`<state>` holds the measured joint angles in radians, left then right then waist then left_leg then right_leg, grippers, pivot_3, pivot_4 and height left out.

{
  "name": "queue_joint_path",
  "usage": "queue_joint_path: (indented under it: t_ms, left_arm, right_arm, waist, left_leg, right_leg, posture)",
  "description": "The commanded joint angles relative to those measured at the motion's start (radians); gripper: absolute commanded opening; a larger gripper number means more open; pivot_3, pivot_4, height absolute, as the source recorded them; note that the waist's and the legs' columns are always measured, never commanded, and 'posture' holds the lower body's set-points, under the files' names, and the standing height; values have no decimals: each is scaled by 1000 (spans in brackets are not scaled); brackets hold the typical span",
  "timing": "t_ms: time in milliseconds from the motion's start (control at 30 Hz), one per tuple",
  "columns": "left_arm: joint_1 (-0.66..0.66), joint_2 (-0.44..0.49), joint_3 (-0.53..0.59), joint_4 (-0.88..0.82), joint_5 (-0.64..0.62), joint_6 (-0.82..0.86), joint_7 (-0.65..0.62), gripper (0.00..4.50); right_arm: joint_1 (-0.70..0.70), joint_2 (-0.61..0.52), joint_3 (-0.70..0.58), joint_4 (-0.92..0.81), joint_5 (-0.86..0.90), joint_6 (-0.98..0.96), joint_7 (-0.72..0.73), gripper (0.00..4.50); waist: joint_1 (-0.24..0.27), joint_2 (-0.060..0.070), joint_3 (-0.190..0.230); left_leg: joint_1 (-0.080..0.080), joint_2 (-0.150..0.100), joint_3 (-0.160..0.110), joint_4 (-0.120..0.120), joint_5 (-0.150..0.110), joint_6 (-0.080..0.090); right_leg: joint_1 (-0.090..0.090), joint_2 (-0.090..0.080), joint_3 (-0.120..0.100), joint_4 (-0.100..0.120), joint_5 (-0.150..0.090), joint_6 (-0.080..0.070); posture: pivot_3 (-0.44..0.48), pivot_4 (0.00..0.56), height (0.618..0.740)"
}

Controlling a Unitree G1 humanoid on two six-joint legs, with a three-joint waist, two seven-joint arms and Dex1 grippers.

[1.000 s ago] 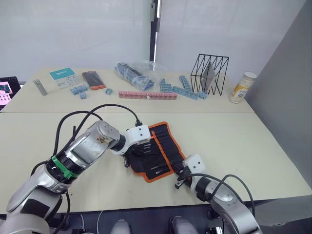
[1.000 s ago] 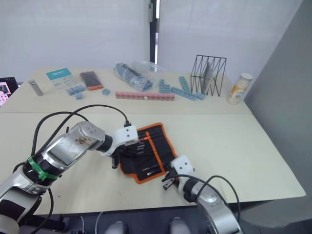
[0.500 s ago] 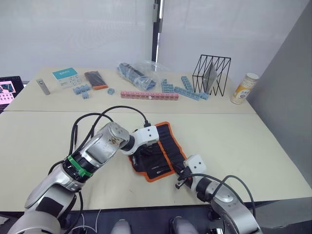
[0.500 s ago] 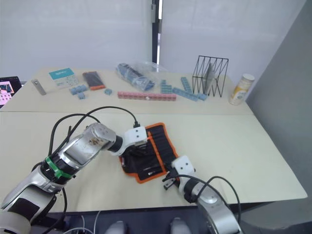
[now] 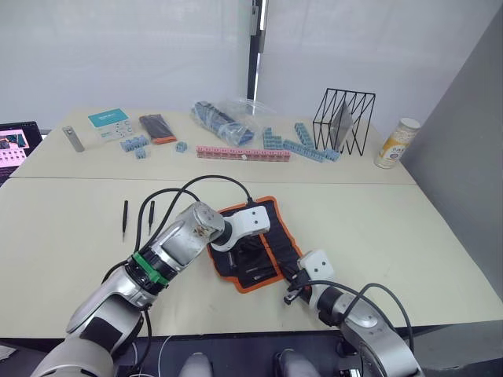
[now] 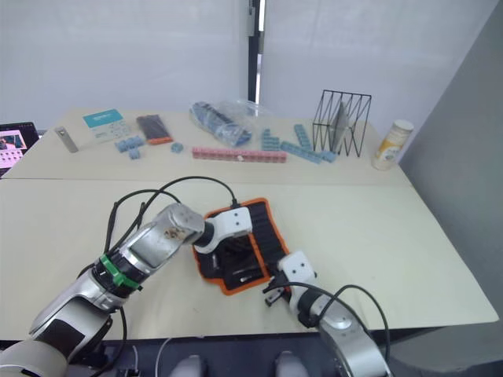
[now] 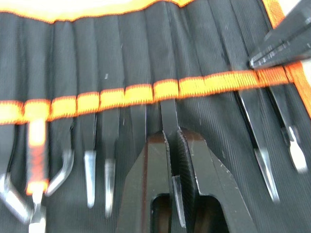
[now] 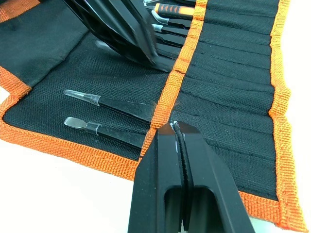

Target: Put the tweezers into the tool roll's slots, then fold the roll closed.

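Note:
The black tool roll (image 5: 280, 236) with orange piping lies open near the table's front edge. Its slots (image 7: 140, 92) run under an orange band, and several tweezers (image 7: 89, 145) sit in them. My left gripper (image 7: 172, 134) is over the roll's middle, shut on one tweezer (image 7: 169, 110) whose end is under the band. At the roll's near right corner, my right gripper (image 8: 176, 128) is shut on the orange band. Two loose tweezers (image 5: 124, 218) lie on the table to the left of the roll.
Along the far side stand a black wire rack (image 5: 343, 120), a bottle (image 5: 394, 143), blue blocks (image 5: 302, 145), a pink strip (image 5: 242, 153), a plastic bag (image 5: 224, 122), a black-and-orange flat item (image 5: 154, 128), a teal box (image 5: 108, 122) and a grey bar (image 5: 73, 139).
The head camera has shifted. My left arm has reached further right over the roll, uncovering two tweezers on the table at the left. The right gripper has held its place.

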<state>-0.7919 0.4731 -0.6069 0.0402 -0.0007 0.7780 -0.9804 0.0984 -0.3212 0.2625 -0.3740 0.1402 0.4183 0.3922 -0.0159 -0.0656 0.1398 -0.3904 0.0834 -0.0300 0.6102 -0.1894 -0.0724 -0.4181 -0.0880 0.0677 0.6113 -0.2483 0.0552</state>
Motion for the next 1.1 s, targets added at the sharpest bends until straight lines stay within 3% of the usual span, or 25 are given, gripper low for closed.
queue_joint_path:
  t_ms: [33,333,533,767,867,1000,1100]
  left_arm:
    - [-11,-47,-8,14,9,-28,2,26]
    - [0,-42,24,7,19,-15,-14,26]
    - [-7,32,99,-89,-8,33,-34,2053]
    - [75,132,333,-260,-140,131,-20,4425]
    - [161,128,484,-299,-186,83,42,4475]
    - [383,124,721,-365,-204,-57,153,4475]
    - [549,110,855,-449,-249,-24,208,4475]
  right_arm:
    - [46,-16,39,109,-26,120,1,0]
    - [48,-17,41,108,-26,119,1,0]
    - [39,-16,40,116,-28,120,0,0]
    - [33,-22,41,124,-29,118,11,0]
    - [33,-26,40,129,-31,114,17,0]
    - [34,-36,30,126,-28,115,26,0]
    - [38,-44,26,125,-27,112,33,0]
  waist:
    - [0,0,-1]
    - [0,3,-2]
    - [-5,4,-2]
    - [-10,7,0]
    - [-13,7,0]
    - [-21,8,0]
    - [-22,8,1]
  left_leg:
    - [0,0,0,0,0,0]
    - [1,0,-1,1,0,0]
    - [-1,0,-1,-1,0,1]
    - [-1,1,-1,-2,0,1]
    - [0,1,-1,-2,0,1]
    - [0,1,-1,-2,0,1]
    - [0,1,-1,-3,0,2]
  right_leg:
    - [0,0,0,0,0,0]
    - [-1,0,0,0,0,0]
    - [-1,2,1,2,0,0]
    - [-1,2,1,2,0,1]
    - [-1,2,1,2,0,1]
    - [-1,2,2,3,1,1]
    - [-1,2,2,3,1,1]
  posture:
    - [0,150,717]
    - [0,150,717]
    - [0,150,717]
    - [0,150,717]
    - [0,150,717]
    - [0,150,717]
    - [0,150,717]
